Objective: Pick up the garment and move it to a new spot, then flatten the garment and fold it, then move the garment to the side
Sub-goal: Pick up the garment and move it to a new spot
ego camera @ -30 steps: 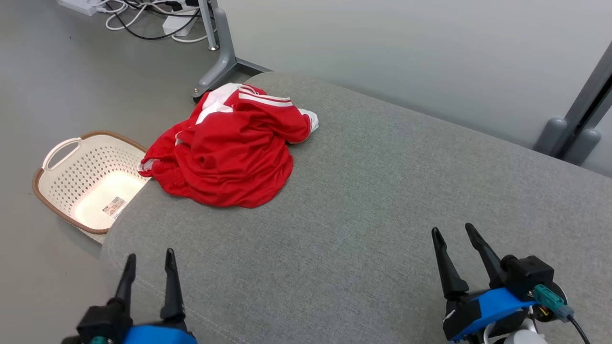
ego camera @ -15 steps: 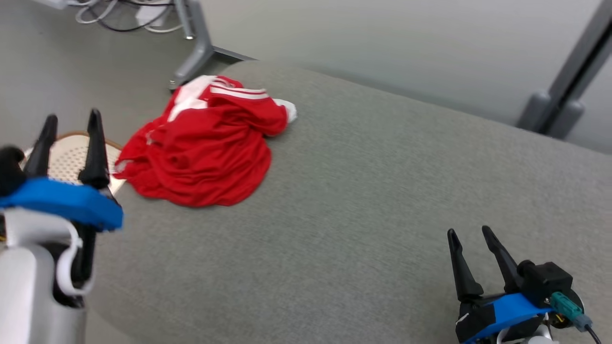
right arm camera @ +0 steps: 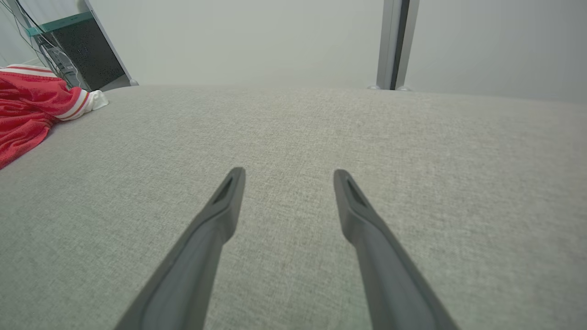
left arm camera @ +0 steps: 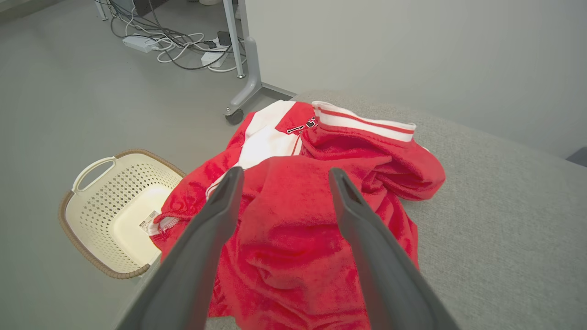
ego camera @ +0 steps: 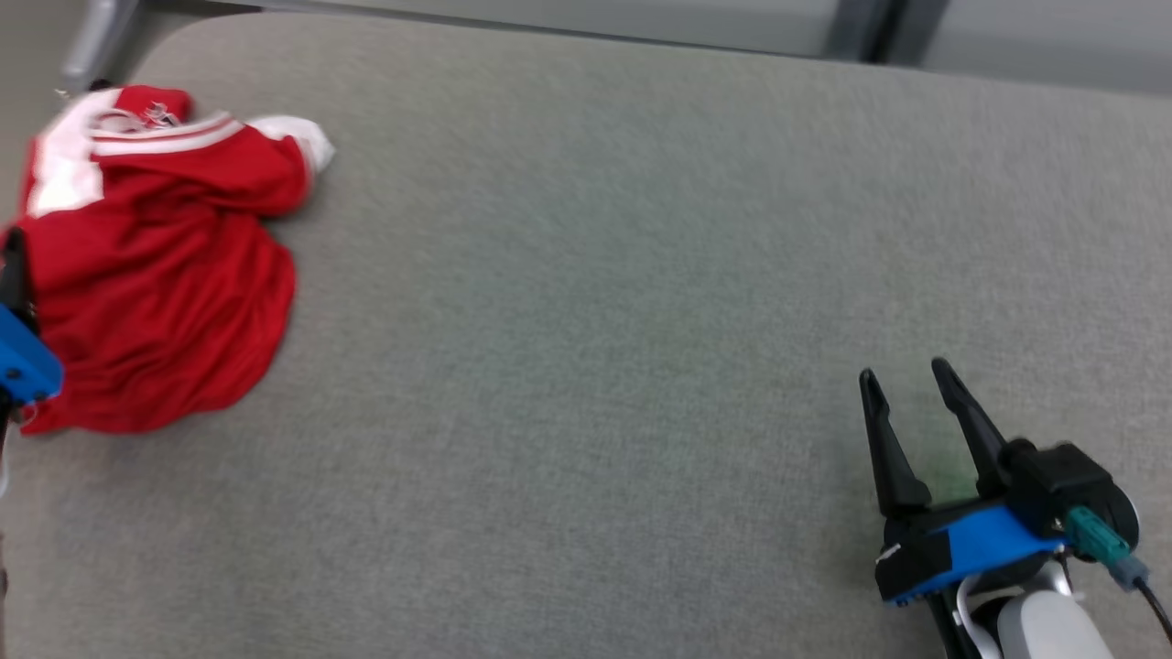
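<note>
At the far left of the head view, the garment [ego camera: 156, 275] lies in a crumpled red-and-white heap on the grey cushion [ego camera: 595, 275], close to the cushion's left edge, with a white-striped cuff thrown out toward the top of the frame. It is bunched rather than spread, so I judge that the first step, lifting it to a new spot, is not yet done. The left gripper [left arm camera: 284, 176] hangs over the heap with its two fingers spread wide and nothing between them. In the left wrist view the red cloth sits at the centre of the frame and the fingertips bracket its upper folds, so the aim looks set on the middle of the pile. Whether the tips touch the cloth I cannot tell. Wide jaws make sense here, because a loose pile offers no neat edge and a broad bite gathers more folds. At the lower left of that view a pale perforated basket [left arm camera: 114, 215] stands on the floor just beside the cushion, where a fold of the garment seems to drape over the edge. The right gripper [ego camera: 905, 373], at the lower right of the head view, is equally spread and empty over bare cushion, well apart from the garment. It is probably held back for the flattening.
</note>
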### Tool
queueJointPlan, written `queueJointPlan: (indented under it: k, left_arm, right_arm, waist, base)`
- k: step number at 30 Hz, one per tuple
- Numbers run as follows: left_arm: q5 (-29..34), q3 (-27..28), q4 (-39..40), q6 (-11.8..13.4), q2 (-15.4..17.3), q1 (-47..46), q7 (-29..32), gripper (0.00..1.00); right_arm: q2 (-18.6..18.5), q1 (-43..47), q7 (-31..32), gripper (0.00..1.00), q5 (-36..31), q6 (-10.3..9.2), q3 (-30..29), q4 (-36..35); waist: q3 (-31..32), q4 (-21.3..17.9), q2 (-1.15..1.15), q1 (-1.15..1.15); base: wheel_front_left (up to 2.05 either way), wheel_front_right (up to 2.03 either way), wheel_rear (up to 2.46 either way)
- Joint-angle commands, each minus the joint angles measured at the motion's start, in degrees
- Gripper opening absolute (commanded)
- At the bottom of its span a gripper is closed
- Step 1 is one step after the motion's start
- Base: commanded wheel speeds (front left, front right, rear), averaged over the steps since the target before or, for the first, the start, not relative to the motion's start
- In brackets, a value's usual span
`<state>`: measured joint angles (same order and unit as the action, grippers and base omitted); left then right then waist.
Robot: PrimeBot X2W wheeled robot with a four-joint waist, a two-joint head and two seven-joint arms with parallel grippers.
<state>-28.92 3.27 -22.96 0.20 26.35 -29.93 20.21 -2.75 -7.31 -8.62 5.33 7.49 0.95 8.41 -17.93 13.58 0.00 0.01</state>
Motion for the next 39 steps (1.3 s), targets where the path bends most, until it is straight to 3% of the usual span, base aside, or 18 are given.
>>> queueJointPlan:
  k: [1,8,12,13,14,18,26,34,39]
  left_arm:
    - [-0.39,0.92,-1.01,0.42,0.89,-0.70,0.17,1.00]
    - [-2.15,3.28,-4.23,1.38,2.98,0.34,1.67,1.00]
    - [-4.80,4.18,-6.88,2.19,1.73,0.61,5.54,1.00]
    - [-5.24,4.08,-7.16,2.44,1.54,0.67,7.07,0.33]
    - [-5.64,4.11,-7.14,2.78,1.67,0.53,8.01,0.00]
    - [-6.14,3.61,-6.39,3.06,1.96,0.97,10.53,0.00]
    - [-2.51,2.44,0.53,2.59,5.36,-1.17,6.46,0.00]
    - [-0.40,-0.45,9.70,-0.91,8.41,-5.72,6.00,0.00]
    - [-0.70,-3.09,16.77,-2.89,7.73,-8.62,6.60,0.00]
  right_arm:
    - [-0.25,-1.07,0.07,1.00,-0.48,0.01,-0.23,-0.81]
    - [-0.23,-2.45,0.41,1.00,-1.30,0.01,-1.00,-3.19]
    - [-0.23,-3.14,0.27,1.00,-1.22,0.01,-1.05,-3.65]
    - [-0.24,-3.15,0.15,1.00,-1.12,0.01,-1.06,-3.60]
    - [-0.23,-3.19,0.07,1.00,-0.97,0.01,-1.06,-3.49]
    - [-0.24,-3.48,-0.49,1.00,-0.03,0.01,-0.49,-2.50]
    - [-0.24,-3.43,-2.73,1.00,2.93,0.01,0.11,1.28]
    - [-0.25,-1.94,-5.13,1.00,6.57,0.01,0.35,5.88]
    - [-0.25,-0.66,-6.01,1.00,8.42,0.01,0.76,8.04]
  waist:
    - [-1.06,-1.14,0.00,-0.01]
    - [-6.27,-5.49,0.00,-0.01]
    - [-7.68,-6.56,0.00,-0.01]
    - [-7.78,-6.64,0.00,-0.01]
    - [-7.84,-6.69,0.00,-0.01]
    - [-6.98,-6.79,0.00,-0.01]
    - [-0.65,-6.07,0.00,-0.01]
    - [7.49,-7.37,0.00,-0.01]
    - [11.84,-9.34,0.00,-0.01]
  base:
    - [0.00,0.00,0.00]
    - [0.00,0.00,0.00]
    - [0.00,0.00,0.00]
    - [0.00,0.00,0.00]
    - [0.00,0.00,0.00]
    - [0.00,0.00,0.00]
    - [0.00,0.00,0.00]
    - [0.00,0.00,0.00]
    - [0.00,0.00,0.00]
